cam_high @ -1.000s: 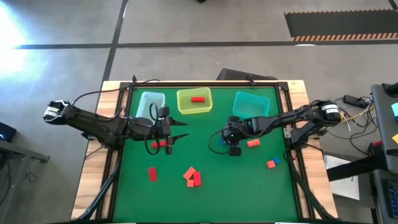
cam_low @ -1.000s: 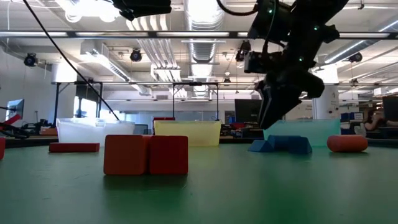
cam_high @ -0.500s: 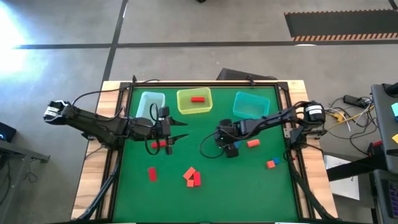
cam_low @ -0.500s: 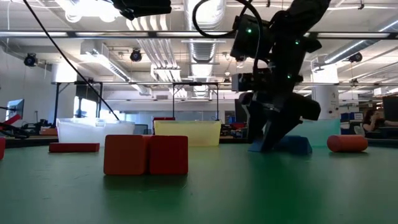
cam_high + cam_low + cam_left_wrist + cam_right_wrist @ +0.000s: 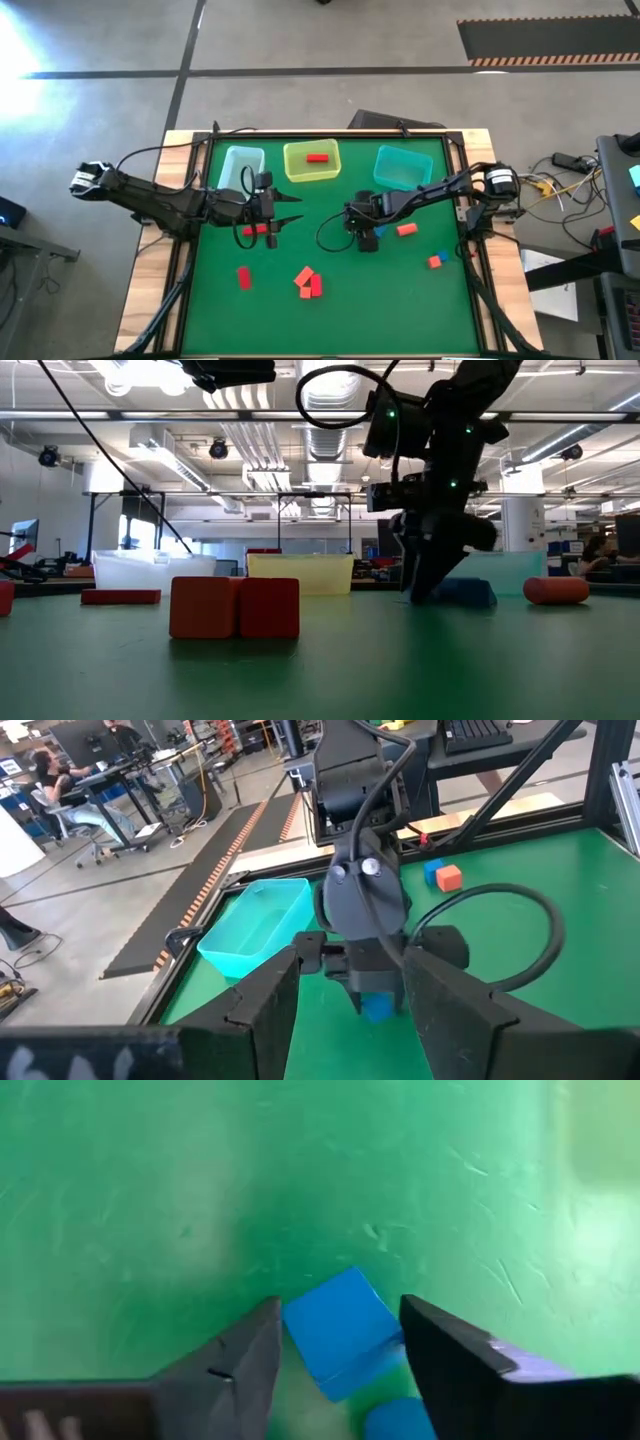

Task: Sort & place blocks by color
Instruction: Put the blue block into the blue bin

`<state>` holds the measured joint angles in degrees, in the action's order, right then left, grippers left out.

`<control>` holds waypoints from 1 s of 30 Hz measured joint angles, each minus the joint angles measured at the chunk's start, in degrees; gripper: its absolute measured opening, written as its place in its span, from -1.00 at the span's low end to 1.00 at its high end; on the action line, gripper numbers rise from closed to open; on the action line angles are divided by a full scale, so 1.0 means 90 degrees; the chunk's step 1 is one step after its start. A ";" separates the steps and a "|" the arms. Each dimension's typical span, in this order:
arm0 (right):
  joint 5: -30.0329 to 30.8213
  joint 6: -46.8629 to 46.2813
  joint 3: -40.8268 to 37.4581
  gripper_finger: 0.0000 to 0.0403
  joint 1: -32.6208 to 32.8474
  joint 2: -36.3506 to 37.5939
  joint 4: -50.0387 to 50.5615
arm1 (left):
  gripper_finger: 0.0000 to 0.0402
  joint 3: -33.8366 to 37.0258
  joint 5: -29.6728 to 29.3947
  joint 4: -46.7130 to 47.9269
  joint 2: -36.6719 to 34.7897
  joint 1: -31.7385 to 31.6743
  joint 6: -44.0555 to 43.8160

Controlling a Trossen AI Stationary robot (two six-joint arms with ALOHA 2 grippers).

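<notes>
**A:** What is the right gripper [image 5: 340, 1342] doing?

**B:** It points down at the mat [image 5: 400, 300], fingers [image 5: 232, 1365] spread either side of a blue block [image 5: 340, 1330], not pinching it.

**A:** And the left gripper [image 5: 285, 209]?

**B:** It hovers with fingers apart, a red block [image 5: 258, 231] just beneath its wrist.

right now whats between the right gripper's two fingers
A blue block sits on the green mat between the right gripper's fingers, seen in the right wrist view; a second blue piece lies right beside it.
</notes>
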<state>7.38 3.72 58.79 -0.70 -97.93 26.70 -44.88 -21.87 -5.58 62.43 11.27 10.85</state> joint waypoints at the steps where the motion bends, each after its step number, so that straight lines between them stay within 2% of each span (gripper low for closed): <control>1: 0.0090 -0.0217 0.0001 -0.21 -0.0011 -0.0004 -0.0057 | -0.18 0.0000 -0.0001 0.0000 0.0000 -0.0002 -0.0002; 5: 0.0164 -0.0769 0.0011 -0.42 -0.0015 -0.0019 -0.0123 | -0.18 0.0002 -0.0002 0.0000 0.0000 0.0000 -0.0005; 14: 0.0076 -0.1030 0.0030 -0.42 -0.0013 0.0106 -0.0183 | -0.18 -0.0002 -0.0002 -0.0009 0.0000 0.0000 -0.0005; 21: 0.0059 -0.0986 0.0476 -0.42 -0.0008 0.0446 0.0028 | -0.18 -0.0002 -0.0002 -0.0102 0.0000 0.0000 0.0000; 25: 0.0647 -0.0798 0.0929 -0.42 -0.0010 0.0537 0.0658 | -0.18 -0.0002 -0.0002 -0.0209 0.0002 0.0000 0.0005; 30: 0.1909 -0.0492 0.1440 -0.42 -0.0187 0.0766 0.1553 | -0.18 -0.0002 -0.0002 -0.0196 0.0002 0.0000 0.0002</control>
<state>24.55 -0.71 71.74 -2.39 -91.04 40.69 -44.91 -21.89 -7.35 62.46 11.27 10.87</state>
